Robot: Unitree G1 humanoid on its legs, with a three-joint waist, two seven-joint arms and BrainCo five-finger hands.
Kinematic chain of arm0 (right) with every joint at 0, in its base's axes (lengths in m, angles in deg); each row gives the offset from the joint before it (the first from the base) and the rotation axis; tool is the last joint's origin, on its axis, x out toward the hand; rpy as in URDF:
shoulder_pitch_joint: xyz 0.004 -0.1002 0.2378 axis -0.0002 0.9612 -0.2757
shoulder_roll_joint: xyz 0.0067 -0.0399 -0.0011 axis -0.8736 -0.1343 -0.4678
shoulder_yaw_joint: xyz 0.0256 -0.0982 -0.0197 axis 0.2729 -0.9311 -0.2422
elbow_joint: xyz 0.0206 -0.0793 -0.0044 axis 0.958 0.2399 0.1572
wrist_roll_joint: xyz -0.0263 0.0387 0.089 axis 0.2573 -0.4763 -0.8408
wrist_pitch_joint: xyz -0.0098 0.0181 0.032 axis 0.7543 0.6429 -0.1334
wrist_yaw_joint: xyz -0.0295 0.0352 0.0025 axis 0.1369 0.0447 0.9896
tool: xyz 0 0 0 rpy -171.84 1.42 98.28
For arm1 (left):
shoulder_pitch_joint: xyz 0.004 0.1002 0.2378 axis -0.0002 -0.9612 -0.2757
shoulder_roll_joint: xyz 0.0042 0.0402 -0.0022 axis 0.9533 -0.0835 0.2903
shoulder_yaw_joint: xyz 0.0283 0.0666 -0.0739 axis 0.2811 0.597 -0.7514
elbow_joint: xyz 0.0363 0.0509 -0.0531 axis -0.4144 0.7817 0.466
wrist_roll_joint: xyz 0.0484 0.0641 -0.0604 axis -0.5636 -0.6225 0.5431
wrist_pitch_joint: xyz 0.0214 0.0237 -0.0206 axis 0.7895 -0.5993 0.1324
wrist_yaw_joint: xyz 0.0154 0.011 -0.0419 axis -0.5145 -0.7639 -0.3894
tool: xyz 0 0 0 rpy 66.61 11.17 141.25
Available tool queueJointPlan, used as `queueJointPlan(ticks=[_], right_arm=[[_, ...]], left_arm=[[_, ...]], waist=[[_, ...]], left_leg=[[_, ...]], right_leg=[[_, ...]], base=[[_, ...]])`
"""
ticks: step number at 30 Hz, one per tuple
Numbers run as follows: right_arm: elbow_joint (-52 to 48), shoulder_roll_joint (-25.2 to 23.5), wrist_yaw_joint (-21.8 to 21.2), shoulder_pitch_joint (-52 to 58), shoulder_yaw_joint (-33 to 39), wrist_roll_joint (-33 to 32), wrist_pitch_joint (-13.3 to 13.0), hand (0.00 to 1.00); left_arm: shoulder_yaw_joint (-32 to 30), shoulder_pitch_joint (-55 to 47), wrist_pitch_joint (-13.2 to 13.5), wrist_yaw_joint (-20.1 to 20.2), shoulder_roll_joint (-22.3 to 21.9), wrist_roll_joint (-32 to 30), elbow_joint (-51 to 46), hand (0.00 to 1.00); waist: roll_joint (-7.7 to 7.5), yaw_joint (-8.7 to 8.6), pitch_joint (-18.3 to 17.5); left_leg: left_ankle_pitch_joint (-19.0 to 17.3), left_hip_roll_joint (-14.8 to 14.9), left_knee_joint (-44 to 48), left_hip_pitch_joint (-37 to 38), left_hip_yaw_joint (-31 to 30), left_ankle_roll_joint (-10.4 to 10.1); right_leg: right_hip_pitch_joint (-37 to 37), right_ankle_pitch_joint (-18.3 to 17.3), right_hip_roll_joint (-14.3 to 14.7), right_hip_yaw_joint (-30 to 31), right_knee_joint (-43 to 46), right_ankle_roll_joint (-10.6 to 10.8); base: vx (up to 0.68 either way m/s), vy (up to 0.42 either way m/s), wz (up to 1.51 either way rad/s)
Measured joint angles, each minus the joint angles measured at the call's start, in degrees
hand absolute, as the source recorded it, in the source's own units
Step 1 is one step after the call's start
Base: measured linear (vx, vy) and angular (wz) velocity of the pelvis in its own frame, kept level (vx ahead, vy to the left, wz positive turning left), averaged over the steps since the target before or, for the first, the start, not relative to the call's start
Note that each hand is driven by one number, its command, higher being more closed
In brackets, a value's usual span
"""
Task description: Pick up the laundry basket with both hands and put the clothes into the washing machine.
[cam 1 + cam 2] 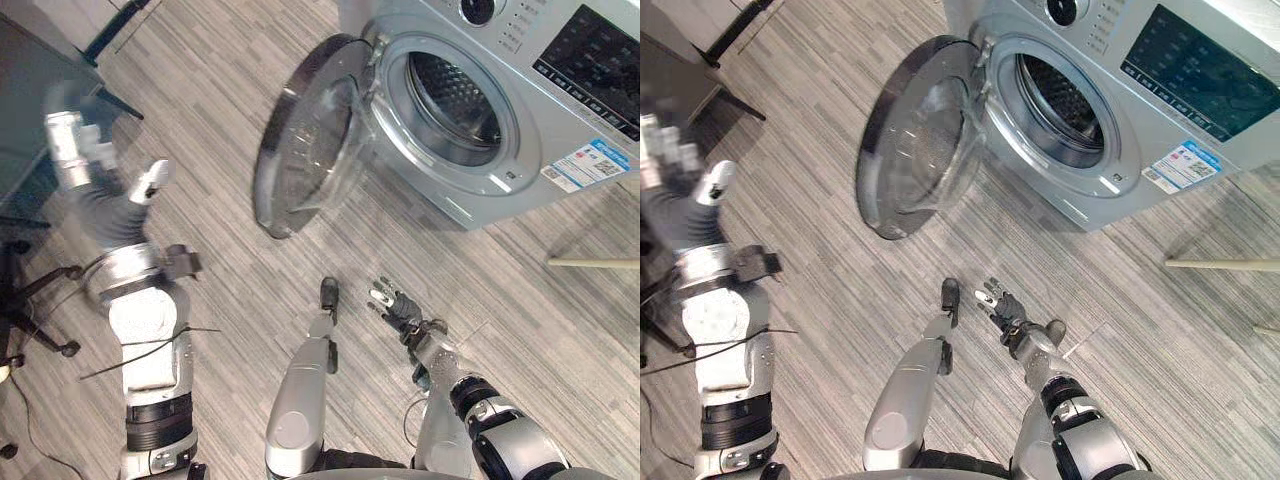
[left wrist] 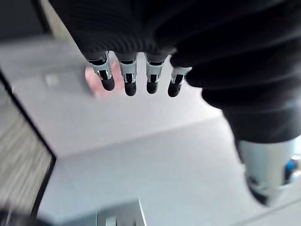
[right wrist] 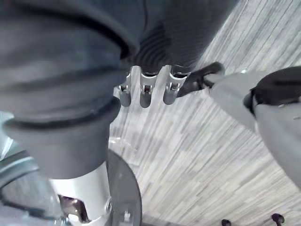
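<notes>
- Standing on the grey plank floor [image 1: 560,330], ahead and right, the washing machine [image 1: 545,125] shows its dark drum.
- Its round door [image 1: 305,135] hangs swung wide leftward.
- Left robot hand [image 1: 75,135], raised, fingers straight and apart.
- Right robot hand [image 1: 397,305], low, fingers relaxed and spread.

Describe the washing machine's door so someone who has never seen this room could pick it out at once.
Find the silver washing machine on the grey plank floor. Its door hangs swung open to the robot's left of the drum opening. It alone is a round disc with a dark rim and clear bulging window; the opening is silver-ringed.
</notes>
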Motion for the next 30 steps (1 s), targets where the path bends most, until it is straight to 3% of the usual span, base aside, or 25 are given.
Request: queueJointPlan(ticks=[3,4,7,8,11,14,20,26,30], right_arm=[[3.4,0.0,-1.2,-1.6,-1.6,2.5,1.9,0.00],[4.5,0.2,-1.9,-2.9,-2.2,4.1,3.0,0.00],[7.8,1.2,-2.0,-6.5,-2.8,7.0,3.9,0.00],[9.2,1.8,-1.6,-7.6,-2.2,8.7,3.8,0.00],[12.6,3.2,2.4,-10.1,0.2,15.4,2.5,0.00],[12.5,3.4,6.2,-10.2,2.6,17.7,1.1,0.00],[3.9,0.0,12.8,-6.7,7.5,17.9,-0.6,0.00],[-3.8,-1.3,14.4,-1.7,12.0,21.0,-2.1,0.00],[-8.0,-2.4,14.4,2.7,13.9,26.2,-1.8,0.00]], left_arm=[[13.3,4.6,-2.3,9.1,2.7,8.7,11.6,0.00],[18.1,7.0,-4.5,14.0,3.8,13.4,18.3,0.00],[23.7,15.0,-10.0,20.8,4.2,19.6,35.6,0.00],[24.1,18.0,-10.4,21.1,4.3,19.4,40.9,0.00],[24.0,27.8,-10.8,20.3,7.8,11.9,58.1,0.00],[23.2,34.9,-11.0,16.8,12.4,2.7,67.0,0.00],[16.1,41.2,-11.6,10.0,15.4,-10.9,70.8,0.00],[7.8,41.2,-11.8,9.7,18.8,-13.9,67.8,0.00],[2.1,31.5,-11.7,9.8,17.5,-11.7,62.6,0.00]], waist=[[-1.13,-1.54,0.0],[-1.86,-2.51,0.0],[-3.27,-4.42,0.1],[-3.47,-4.47,0.1],[-4.29,-5.26,0.3],[-6.00,-5.96,0.7],[-8.36,-5.95,1.7],[-9.46,-5.74,2.1],[-9.60,-5.45,2.1]], left_leg=[[0.0,0.1,0.0,-0.7,0.4,0.0],[0.0,0.2,0.0,-1.1,0.8,0.0],[0.1,0.2,0.1,-2.2,1.3,0.1],[0.2,0.3,0.2,-2.6,1.6,0.3],[0.3,1.0,1.3,-4.0,2.6,0.4],[0.1,2.4,2.7,-6.6,3.1,0.6],[-2.8,7.0,9.7,-14.1,4.1,0.0],[-7.5,11.4,19.4,-21.4,4.1,-0.2],[-14.1,15.2,29.6,-21.1,7.0,0.4]], right_leg=[[-0.1,1.6,0.6,-0.1,-1.6,0.0],[-0.5,2.0,0.6,0.2,-2.2,0.1],[-2.2,2.3,0.8,1.0,-2.0,0.1],[-2.9,2.4,0.8,1.4,-1.7,0.0],[-4.4,2.8,1.5,2.1,-1.4,-0.5],[-6.9,3.2,2.4,2.7,-1.4,-1.0],[-11.6,4.2,6.0,3.1,-2.1,-2.5],[-15.3,4.5,8.7,3.8,-1.2,-2.9],[-14.8,3.7,10.1,7.2,2.2,-2.6]], base=[[0.05,-0.035,-0.07],[0.04,-0.018,-0.09],[0.04,-0.044,-0.15],[0.03,-0.069,-0.17],[0.03,-0.063,-0.15],[0.01,-0.080,-0.17],[-0.01,-0.100,-0.26],[0.03,-0.050,-0.26],[0.06,0.035,-0.50]])
